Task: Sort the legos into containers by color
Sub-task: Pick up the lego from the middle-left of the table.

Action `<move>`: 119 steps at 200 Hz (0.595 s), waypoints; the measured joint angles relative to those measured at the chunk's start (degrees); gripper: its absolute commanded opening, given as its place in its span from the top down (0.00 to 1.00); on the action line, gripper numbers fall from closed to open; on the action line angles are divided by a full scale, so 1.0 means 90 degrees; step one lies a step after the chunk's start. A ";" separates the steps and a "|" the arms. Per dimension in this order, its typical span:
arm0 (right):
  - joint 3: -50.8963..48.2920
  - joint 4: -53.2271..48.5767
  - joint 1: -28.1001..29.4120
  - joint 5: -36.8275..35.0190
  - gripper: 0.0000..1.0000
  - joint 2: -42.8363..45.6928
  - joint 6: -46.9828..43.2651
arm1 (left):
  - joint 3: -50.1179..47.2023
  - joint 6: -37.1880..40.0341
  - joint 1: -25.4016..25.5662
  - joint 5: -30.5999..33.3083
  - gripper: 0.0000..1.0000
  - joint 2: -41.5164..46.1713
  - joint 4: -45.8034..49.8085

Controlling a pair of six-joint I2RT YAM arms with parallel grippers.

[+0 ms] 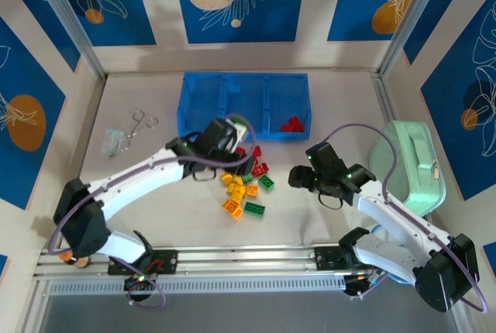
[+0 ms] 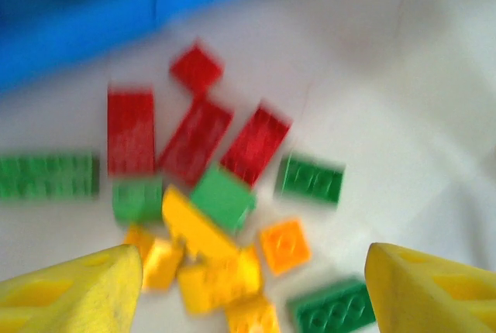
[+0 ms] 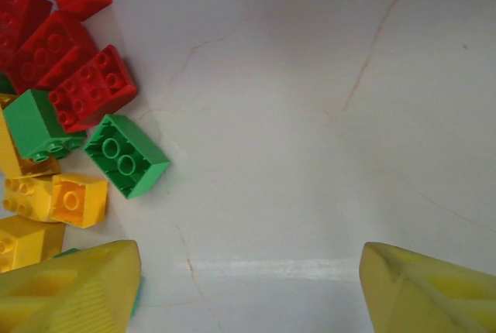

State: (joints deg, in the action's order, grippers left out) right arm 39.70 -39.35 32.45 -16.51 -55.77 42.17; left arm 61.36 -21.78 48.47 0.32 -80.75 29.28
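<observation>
Though a few red legos (image 1: 292,125) already sit in the right compartment of the blue tray (image 1: 198,101), most of the legos (image 1: 245,186) lie in a loose heap on the worktop (image 1: 333,101) just in front of the tray's near wall, below its middle and right compartments. The heap mixes red, green and yellow-orange pieces. The red ones lie closest to the tray and the yellow-orange and green ones farther from it.

The left hand (image 1: 231,133) hangs at the tray's near wall, in front of the middle compartment. It is released: in the blurred left wrist view its yellow fingers (image 2: 77,286) stand wide apart above the heap, with nothing between them.

The right hand (image 1: 298,176) is in front of the tray's right end, well apart from it. It is also released, its fingers (image 3: 70,286) spread over bare worktop and gripping nothing.

Metal scissors (image 1: 139,125) and a clear packet (image 1: 112,142) lie to the left of the tray. A mint-green case (image 1: 407,163) stands to its right and a little nearer the arm bases.
</observation>
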 measured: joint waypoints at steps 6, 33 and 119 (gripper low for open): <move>0.0000 0.0046 0.0017 0.0022 0.21 -0.0036 -0.0017 | -0.0355 -0.0107 0.0114 0.0034 0.23 0.0151 -0.0010; 0.0000 0.0236 0.0097 0.0078 0.16 -0.0257 -0.0061 | -0.1477 -0.0580 0.0634 0.0092 0.21 0.0617 -0.0039; 0.0121 0.0250 0.0595 -0.0017 0.16 -0.0430 0.0036 | -0.1746 -0.0869 0.1190 0.0522 0.21 0.0068 -0.0153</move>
State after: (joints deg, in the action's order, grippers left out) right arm 40.80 -37.10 37.80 -16.67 -59.64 42.50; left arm 45.65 -29.61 59.18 5.02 -80.14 27.90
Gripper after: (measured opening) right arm 0.837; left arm 0.795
